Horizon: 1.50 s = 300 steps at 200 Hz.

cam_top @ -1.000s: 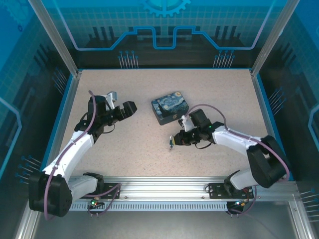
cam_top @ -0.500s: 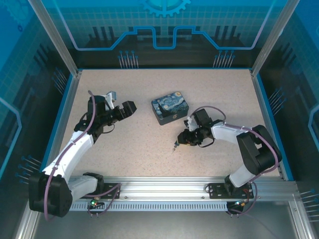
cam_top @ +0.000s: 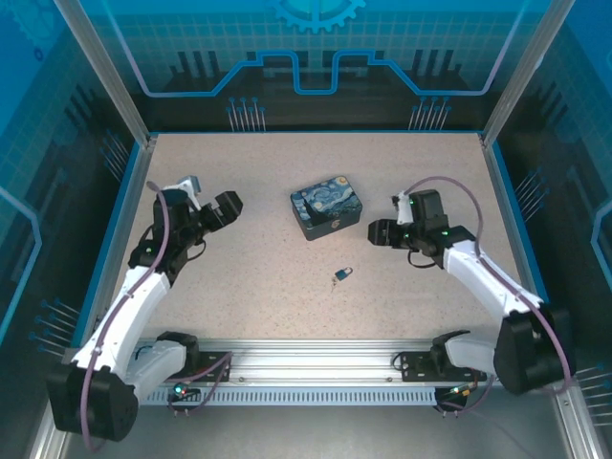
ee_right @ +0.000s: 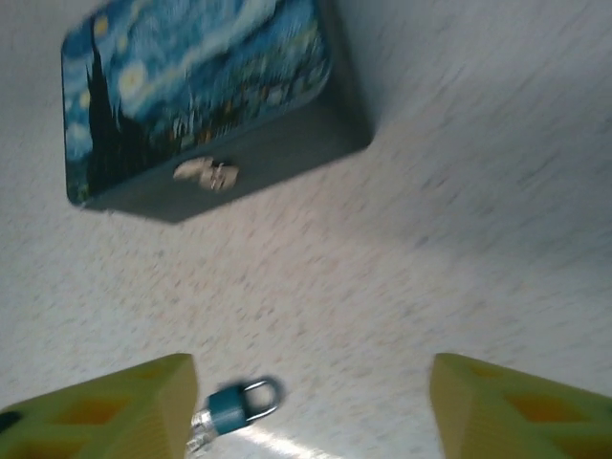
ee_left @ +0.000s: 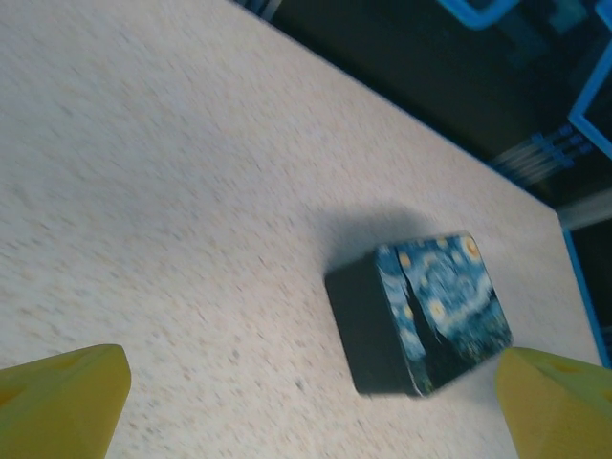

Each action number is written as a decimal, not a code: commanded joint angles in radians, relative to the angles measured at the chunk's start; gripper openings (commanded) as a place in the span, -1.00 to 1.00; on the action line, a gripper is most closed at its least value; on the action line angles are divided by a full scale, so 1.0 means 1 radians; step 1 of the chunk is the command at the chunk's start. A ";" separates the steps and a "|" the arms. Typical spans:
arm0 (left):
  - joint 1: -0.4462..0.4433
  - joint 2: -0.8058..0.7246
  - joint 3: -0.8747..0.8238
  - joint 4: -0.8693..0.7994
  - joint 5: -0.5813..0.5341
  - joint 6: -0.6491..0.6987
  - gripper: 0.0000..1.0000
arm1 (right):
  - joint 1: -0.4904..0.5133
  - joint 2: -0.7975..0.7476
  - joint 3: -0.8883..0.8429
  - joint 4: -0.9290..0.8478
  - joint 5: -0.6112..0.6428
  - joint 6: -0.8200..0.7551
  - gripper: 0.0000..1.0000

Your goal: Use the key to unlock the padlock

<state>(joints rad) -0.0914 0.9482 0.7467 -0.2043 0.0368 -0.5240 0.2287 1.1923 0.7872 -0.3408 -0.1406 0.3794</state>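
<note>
Tabletop, read from the near edge to the far edge. Nearest you, a little right of the middle and closer to the near edge than to the far one, the padlock lies flat on the tabletop, apart from both arms. In the right wrist view you see its teal body just beside one yellow fingertip. The key shows as a silvery sliver at the body end of the padlock — whether it sits in the keyhole you cannot tell. Further back, the right gripper hovers toward the right edge, jaws spread wide and holding nothing. The left gripper hangs toward the left edge, likewise spread and empty. Between them, near the middle, stands the painted tin — lid shut, with a small clasp on the side wall facing the padlock.
</note>
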 commanded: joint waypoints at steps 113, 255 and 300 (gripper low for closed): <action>0.012 0.009 -0.420 0.531 -0.281 0.395 0.98 | -0.236 0.093 -0.339 0.772 0.307 -0.199 1.00; 0.022 0.608 -0.477 1.339 -0.149 0.593 0.98 | -0.206 0.305 -0.370 1.111 0.163 -0.355 1.00; 0.095 0.602 -0.363 1.118 -0.099 0.513 0.98 | -0.166 0.311 -0.357 1.099 0.226 -0.382 1.00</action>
<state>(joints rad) -0.0521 1.5600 0.3340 0.9470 -0.1207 0.0319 0.0334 1.4982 0.4034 0.7425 0.0452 0.0319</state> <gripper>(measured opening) 0.990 0.997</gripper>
